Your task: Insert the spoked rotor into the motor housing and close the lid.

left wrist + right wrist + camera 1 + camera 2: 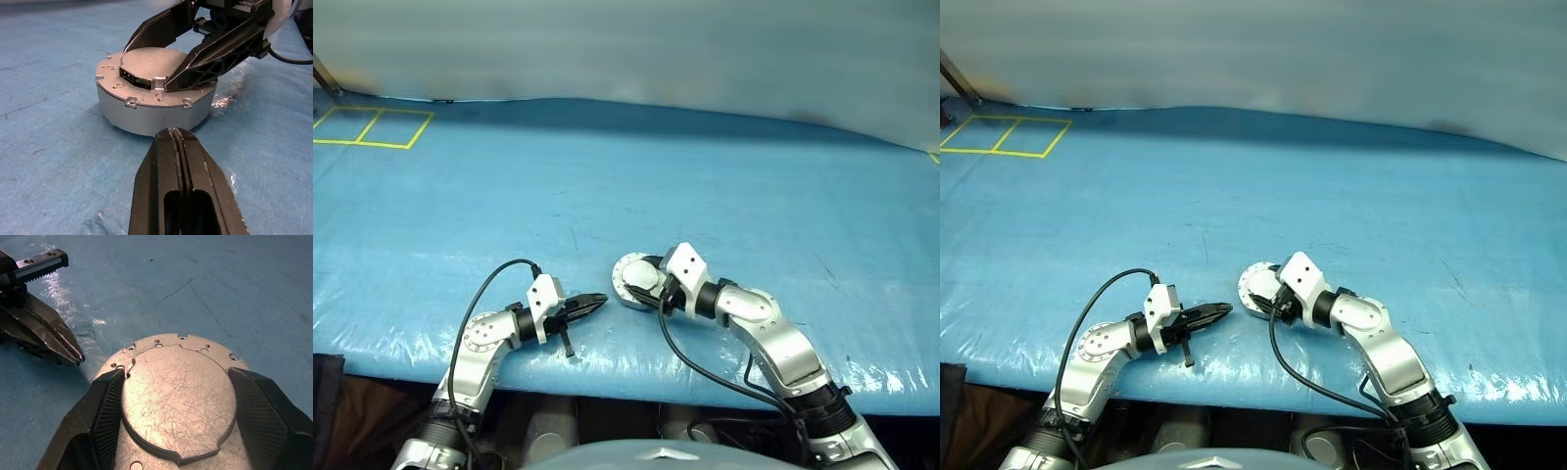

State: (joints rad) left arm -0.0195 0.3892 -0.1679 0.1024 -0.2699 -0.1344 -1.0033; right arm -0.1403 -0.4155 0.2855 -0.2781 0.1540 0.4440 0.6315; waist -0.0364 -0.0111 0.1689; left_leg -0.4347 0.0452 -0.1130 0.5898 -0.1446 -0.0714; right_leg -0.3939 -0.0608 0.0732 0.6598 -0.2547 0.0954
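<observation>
The motor housing [628,278] is a round silver cup standing on the blue table near its front edge, with the lid [178,396] lying closed flat on top. My right gripper [177,374] reaches over it from the right, and its two ribbed pads [110,406] press against opposite edges of the lid's raised disc. From the left, my left gripper [599,301] points at the housing's side wall [151,110] with its fingers pressed together, a short gap away and holding nothing. The spoked rotor is hidden.
The blue sheet [705,186] covers the whole table, which stretches far ahead and to both sides. Yellow tape squares [372,127] mark the far left corner. The table's front edge [626,384] runs just behind both wrists.
</observation>
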